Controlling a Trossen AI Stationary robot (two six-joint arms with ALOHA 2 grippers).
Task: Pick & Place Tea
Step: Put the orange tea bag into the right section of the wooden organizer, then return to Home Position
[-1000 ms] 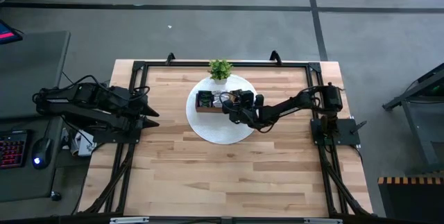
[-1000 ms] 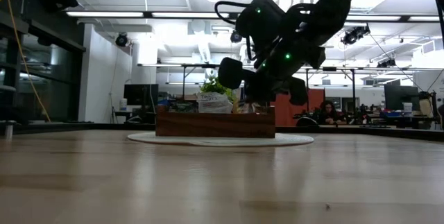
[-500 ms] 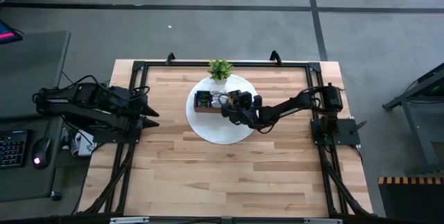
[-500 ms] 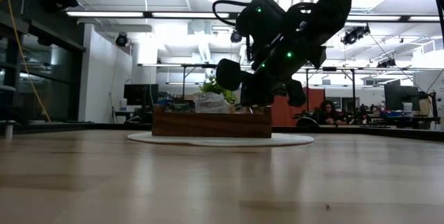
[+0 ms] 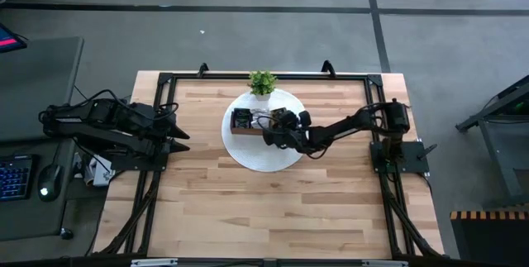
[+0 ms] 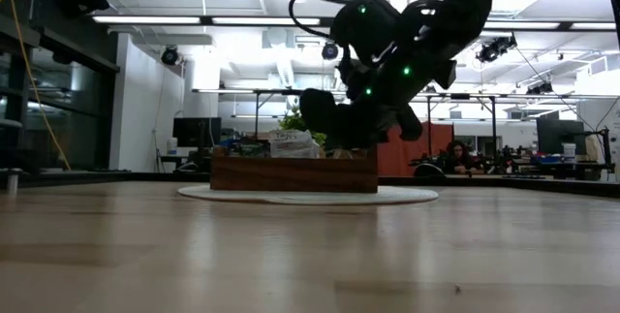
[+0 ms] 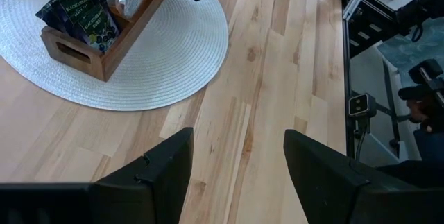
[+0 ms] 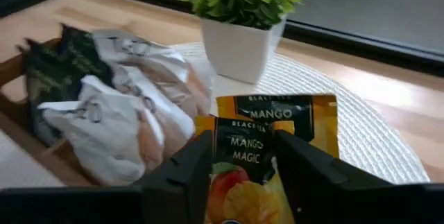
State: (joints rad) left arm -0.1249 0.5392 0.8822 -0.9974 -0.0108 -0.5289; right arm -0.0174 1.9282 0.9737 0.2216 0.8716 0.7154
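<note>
Near the frame's centre we see the right tool (image 5: 275, 123) over the wooden tray (image 5: 248, 128), its fingers parted around an orange tea sachet (image 8: 239, 175) in the right-hand compartment. The left tool (image 5: 180, 135) waits open at the bench's left edge.

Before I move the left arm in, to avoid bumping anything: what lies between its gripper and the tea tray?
In the left wrist view, only bare wooden table and white round mat separate the left gripper from the tray.
</note>
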